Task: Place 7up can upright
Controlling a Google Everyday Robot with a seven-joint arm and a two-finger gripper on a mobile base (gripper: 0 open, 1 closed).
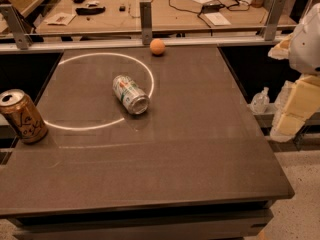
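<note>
High front view down onto table; gripper partly in view at right edge.

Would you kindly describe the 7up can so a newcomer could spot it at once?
On the dark table, with the gripper off its right side, find the white ring. The 7up can lies on its side at the ring's right edge. Unlike the upright gold can at left and the orange ball behind, it is silver-white with green print.

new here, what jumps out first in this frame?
The 7up can lies on its side mid-table, by the rim of a white circle on the dark tabletop. A gold-brown can stands upright at the left edge; an orange ball sits at the far edge. The end effector is partly in view at the right edge.
</note>
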